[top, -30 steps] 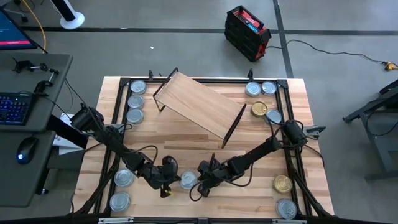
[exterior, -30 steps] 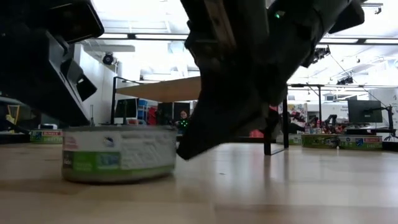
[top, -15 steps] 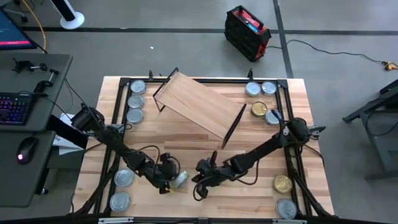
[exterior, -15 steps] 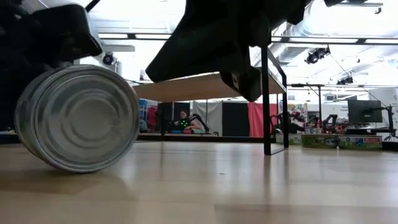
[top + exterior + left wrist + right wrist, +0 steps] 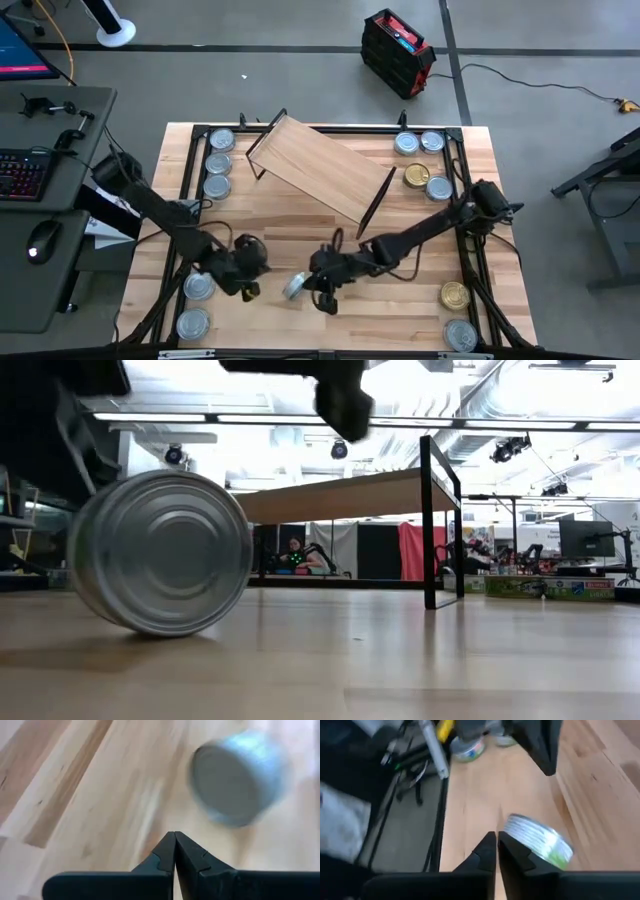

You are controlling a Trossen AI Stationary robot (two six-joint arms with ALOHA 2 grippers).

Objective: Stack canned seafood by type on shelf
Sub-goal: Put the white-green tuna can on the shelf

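One tin of canned seafood [image 5: 294, 287] stands tipped up on its rim on the table, its ribbed silver end facing the low view [image 5: 160, 552]. My left gripper [image 5: 252, 288] is shut, raised just to the tin's left [image 5: 240, 777]. My right gripper [image 5: 322, 298] is shut too, raised just to the right of the tin [image 5: 537, 842]. Neither shows contact with it. The shelf [image 5: 320, 170] stands askew on its black legs [image 5: 430, 520] at the table's far middle, with nothing on its board.
Three tins [image 5: 218, 162] line the far left edge, two more [image 5: 200, 287] sit near left. At the far right are three silver tins and a gold one [image 5: 416, 176]. Another gold tin [image 5: 454, 295] and a silver one [image 5: 460, 335] sit near right.
Both grippers have risen off the table, the left one also drawing back toward the left edge. The tin lay flat between them. It has tipped up onto its rim and now stands free, shifted a little along the table.
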